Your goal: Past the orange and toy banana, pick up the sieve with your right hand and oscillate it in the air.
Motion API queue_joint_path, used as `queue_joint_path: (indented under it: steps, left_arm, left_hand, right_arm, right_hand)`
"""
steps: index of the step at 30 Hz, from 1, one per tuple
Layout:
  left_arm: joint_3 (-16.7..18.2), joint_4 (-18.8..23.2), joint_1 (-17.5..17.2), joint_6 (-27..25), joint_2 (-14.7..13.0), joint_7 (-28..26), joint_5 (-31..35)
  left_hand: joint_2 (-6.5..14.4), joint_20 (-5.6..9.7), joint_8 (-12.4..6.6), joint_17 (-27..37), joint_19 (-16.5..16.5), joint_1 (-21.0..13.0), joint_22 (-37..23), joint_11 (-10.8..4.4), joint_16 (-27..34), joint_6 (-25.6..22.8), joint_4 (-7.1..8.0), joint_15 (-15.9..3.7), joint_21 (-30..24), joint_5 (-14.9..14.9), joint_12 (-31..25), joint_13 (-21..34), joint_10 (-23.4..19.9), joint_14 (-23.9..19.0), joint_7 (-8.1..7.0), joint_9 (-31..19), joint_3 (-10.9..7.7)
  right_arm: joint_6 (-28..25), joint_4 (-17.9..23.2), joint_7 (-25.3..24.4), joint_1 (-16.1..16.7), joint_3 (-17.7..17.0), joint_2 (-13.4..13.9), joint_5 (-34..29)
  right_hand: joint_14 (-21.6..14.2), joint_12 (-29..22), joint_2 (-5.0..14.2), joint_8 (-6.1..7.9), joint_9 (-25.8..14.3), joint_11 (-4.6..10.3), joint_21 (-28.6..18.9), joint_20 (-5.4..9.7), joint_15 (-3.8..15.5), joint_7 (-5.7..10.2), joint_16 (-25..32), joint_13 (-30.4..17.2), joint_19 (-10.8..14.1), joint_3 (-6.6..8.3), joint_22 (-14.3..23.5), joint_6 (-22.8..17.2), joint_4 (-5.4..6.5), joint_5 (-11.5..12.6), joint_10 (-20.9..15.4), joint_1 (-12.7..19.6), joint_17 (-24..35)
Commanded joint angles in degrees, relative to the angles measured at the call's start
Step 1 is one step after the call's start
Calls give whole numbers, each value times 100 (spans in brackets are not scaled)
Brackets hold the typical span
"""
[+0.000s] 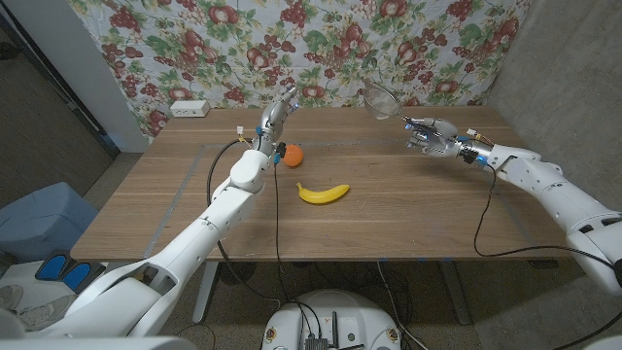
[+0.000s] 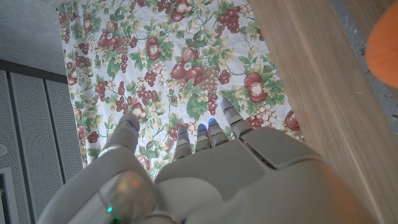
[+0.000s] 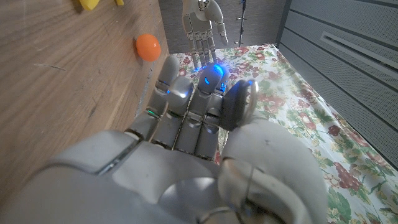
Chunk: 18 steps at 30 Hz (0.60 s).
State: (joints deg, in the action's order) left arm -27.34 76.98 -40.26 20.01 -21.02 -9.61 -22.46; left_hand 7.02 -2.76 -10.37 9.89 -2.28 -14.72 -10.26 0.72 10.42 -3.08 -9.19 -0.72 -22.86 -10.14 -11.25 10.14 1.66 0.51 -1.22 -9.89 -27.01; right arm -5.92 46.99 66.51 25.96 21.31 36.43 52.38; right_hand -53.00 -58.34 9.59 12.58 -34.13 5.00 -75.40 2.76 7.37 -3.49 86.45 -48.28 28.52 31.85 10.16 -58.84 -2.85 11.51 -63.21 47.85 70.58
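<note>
- Table [image 1: 389, 228] of pale brown wood, long and rectangular, in front of a floral fruit-print curtain [image 1: 321, 44].
- Right hand [image 1: 429, 134], grey and metallic, raised above the table's far right part; fingers curled in around a thin handle, thumb folded over in the right wrist view [image 3: 205, 118].
- Left hand [image 1: 275, 119], same build, held level over the far middle of the table, fingers straight and close together, holding nothing; seen from behind in the left wrist view [image 2: 205, 168].
- Round metal mesh sieve [image 1: 380, 98], in the air against the curtain, bowl tilted, just beyond the right fingertips on the side toward the table's middle, handle running back into that grip.
- Yellow curved toy banana [image 1: 323, 192], lying near the table's centre.
- Small round orange [image 1: 292, 155], on the wood just beside the left wrist, beyond the banana.
</note>
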Motion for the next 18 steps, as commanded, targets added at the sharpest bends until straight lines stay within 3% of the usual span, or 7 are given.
queue_joint_path:
  steps: [1, 9, 15, 18]
  left_arm:
    - [-20, -144, 86, 59, 45, 45, -8]
    - [-33, -160, 114, 39, 46, 71, -14]
    - [-42, -165, 127, 43, 50, 75, -4]
    - [-41, -159, 118, 43, 52, 62, -3]
  left_hand:
    - [-15, -36, -3, 9, -35, 38, -27, -3, 9, -35, -5, -11, 19, 10, 15, 14, 34, 41, 22, -3, -36]
    - [-15, -37, -2, 9, -38, 41, -27, -9, 8, -33, -5, -14, 26, 10, 16, 14, 36, 43, 36, -3, -43]
    - [-15, -38, 1, 9, -39, 43, -27, -7, 9, -28, -6, -13, 31, 10, 15, 14, 34, 41, 35, -3, -47]
    - [-15, -38, 0, 8, -39, 44, -28, -10, 10, -30, -6, -11, 33, 10, 15, 14, 33, 37, 36, -4, -49]
  right_arm:
    - [-5, -89, 43, -52, -48, -76, -90]
    - [-530, 1049, -958, 274, 117, 458, -415]
    - [-1089, 1722, -1558, 306, 338, 842, -687]
    - [-1539, 1988, -1737, 152, 586, 1034, -926]
  right_hand:
    - [22, -26, -7, 18, -15, 189, 20, 479, 481, -27, -12, -6, -12, 7, 16, -67, 22, 31, 192, -17, 11]
    - [14, -20, 0, 19, -11, 178, 18, 475, 481, -28, -9, 19, 1, 9, 15, -69, 18, 36, 181, -12, 11]
    - [8, -23, 8, 18, -2, 164, 15, 461, 480, -42, -7, 28, 13, 15, 15, -75, 10, 38, 173, -1, 10]
    - [3, -13, 13, 19, 1, 157, 14, 456, 479, -57, -5, 54, 22, 22, 14, -79, 1, 38, 170, 10, 10]
